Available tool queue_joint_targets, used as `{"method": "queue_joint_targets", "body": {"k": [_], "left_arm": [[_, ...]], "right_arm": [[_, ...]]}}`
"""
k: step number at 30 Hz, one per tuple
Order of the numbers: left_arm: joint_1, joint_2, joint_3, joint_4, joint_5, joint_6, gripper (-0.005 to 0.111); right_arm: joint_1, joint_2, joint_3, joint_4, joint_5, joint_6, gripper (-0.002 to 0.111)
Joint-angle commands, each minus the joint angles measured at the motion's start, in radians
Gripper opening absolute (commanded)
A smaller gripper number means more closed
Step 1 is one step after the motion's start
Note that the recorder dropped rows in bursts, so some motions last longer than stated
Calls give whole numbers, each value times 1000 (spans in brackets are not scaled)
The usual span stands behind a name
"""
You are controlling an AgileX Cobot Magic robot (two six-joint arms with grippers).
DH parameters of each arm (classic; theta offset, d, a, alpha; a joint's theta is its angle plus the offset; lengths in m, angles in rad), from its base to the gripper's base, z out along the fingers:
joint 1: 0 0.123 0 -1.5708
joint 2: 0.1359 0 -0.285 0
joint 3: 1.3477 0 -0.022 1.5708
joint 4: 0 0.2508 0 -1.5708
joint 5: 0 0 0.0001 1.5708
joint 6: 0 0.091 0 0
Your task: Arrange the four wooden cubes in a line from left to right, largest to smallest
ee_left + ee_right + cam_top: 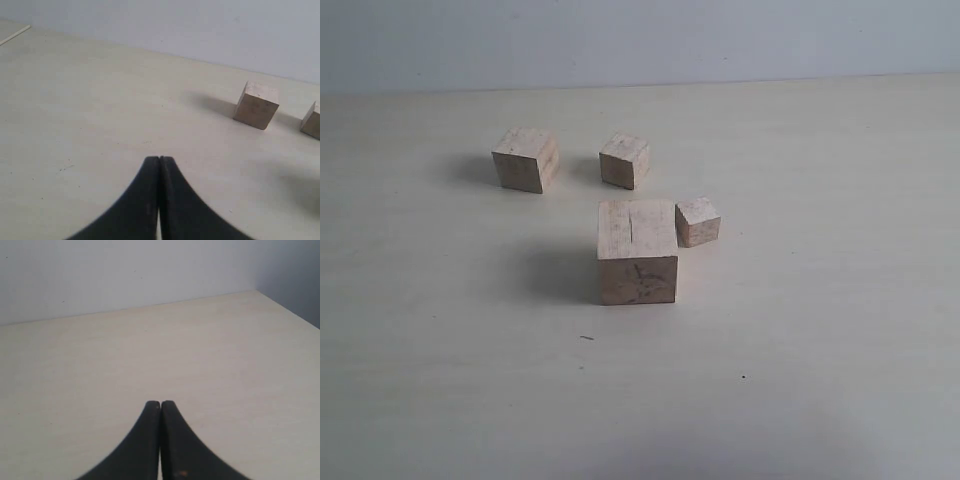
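Observation:
Four pale wooden cubes stand on the table in the exterior view. The largest cube (637, 250), with a dark crack on top and scribbles on its front, is in the middle. The smallest cube (698, 221) sits right beside it, at its right rear corner. Two mid-sized cubes stand farther back: one (526, 159) at the left, one (625, 160) at the centre. Neither arm shows in the exterior view. My left gripper (159, 158) is shut with nothing in it, well short of a mid-sized cube (256, 105); another cube (312, 121) is cut by the frame edge. My right gripper (160, 403) is shut, empty, over bare table.
The pale table (820, 330) runs to a light wall behind. In the right wrist view the table's far edge and a corner (256, 290) of the wall show. A thin pale strip (15, 35) lies far off in the left wrist view.

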Motion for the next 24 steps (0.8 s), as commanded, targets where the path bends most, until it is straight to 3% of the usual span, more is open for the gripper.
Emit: {"method": "queue_joint_targets", "body": {"k": [1, 4, 10, 12, 21, 24], "left_arm": [[-5, -6, 2, -3, -9, -2, 0], [-5, -6, 2, -3, -9, -2, 0], [-5, -6, 2, -3, -9, -2, 0], [-5, -6, 2, -3, -9, -2, 0], [-5, -6, 2, -3, -9, -2, 0], [-5, -6, 2, -3, -9, -2, 0]], "right_arm": [[3, -7, 4, 2, -11, -5, 0], [3, -7, 4, 6, -95, -5, 0], [3, -7, 4, 20, -606, -5, 0], [3, -7, 4, 20, -690, -5, 0], [3, -7, 4, 40, -857, 15, 0], [3, -7, -10, 36, -815, 173, 0]]}}
